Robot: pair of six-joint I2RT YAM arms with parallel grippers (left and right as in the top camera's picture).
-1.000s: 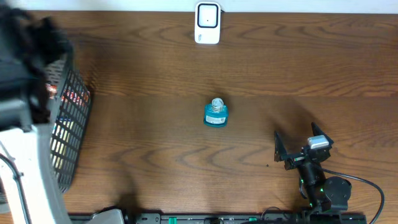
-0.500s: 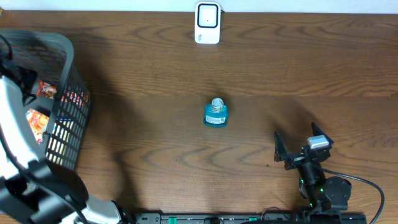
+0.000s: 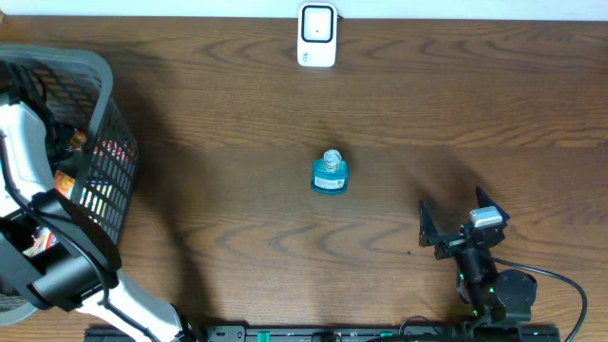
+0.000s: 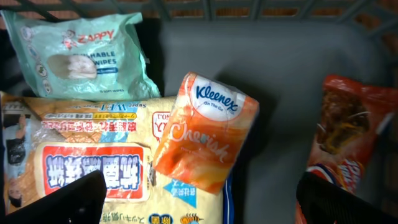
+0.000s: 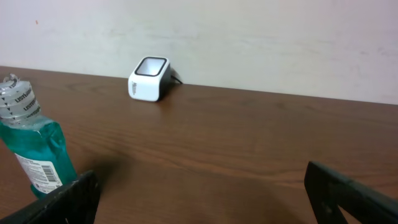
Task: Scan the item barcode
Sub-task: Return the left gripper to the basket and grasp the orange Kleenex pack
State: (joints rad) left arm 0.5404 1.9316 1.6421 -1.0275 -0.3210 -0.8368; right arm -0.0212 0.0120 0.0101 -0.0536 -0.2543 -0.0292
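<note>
My left gripper (image 4: 205,199) hangs open inside the grey basket (image 3: 100,104), above several packs. An orange Kleenex tissue pack (image 4: 205,134) lies tilted right in front of it, on a yellow pack with red lettering (image 4: 93,168). A green wipes pack (image 4: 81,56) lies at the back left and a red-brown snack bag (image 4: 351,137) at the right. A teal bottle (image 3: 330,175) stands mid-table, its label barcode showing in the right wrist view, where the bottle (image 5: 31,149) is at the left. My right gripper (image 3: 456,217) rests open and empty at the front right.
The white scanner (image 3: 316,35) stands at the table's far edge, and the scanner (image 5: 149,78) also shows against the wall in the right wrist view. The basket's slotted walls enclose my left gripper (image 3: 28,161). Bare wood lies between bottle and scanner.
My left arm has swung over the basket and come down into it. The bottle, the scanner and the right arm have stayed put.
</note>
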